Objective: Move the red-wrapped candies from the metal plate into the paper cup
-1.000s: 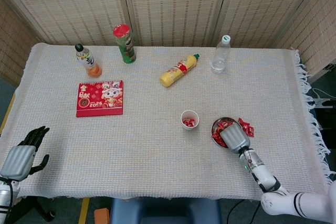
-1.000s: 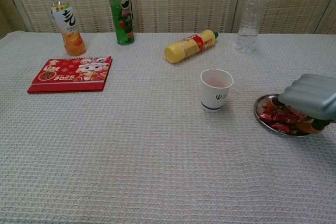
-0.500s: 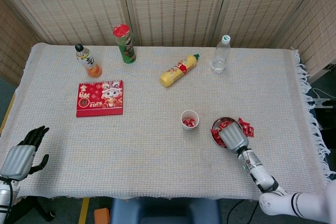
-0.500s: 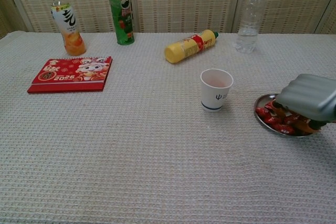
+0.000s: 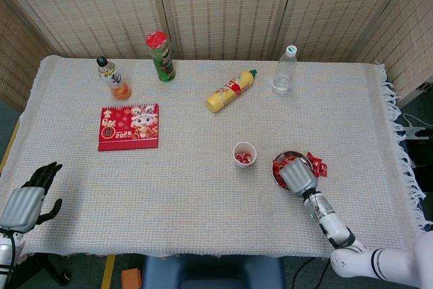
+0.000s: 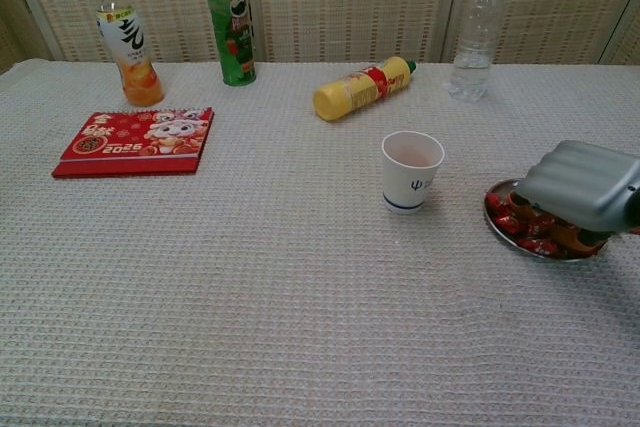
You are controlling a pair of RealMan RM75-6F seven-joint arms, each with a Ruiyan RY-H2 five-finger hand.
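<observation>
Woven cloth covers the table [image 5: 203, 201]. One round metal plate [image 6: 497, 227] holds shiny red candies [image 6: 520, 227]; the right hand [image 6: 578, 187] lies over them, grip not visible. One white paper cup [image 6: 411, 169] stands nearby, candies inside. Left hand [image 5: 27, 197] rests at the edge, fingers apart and empty.

You get bright, even overhead light, sharp focus throughout and only soft, short shadows on the cream woven tablecloth [image 5: 203, 187].
</observation>
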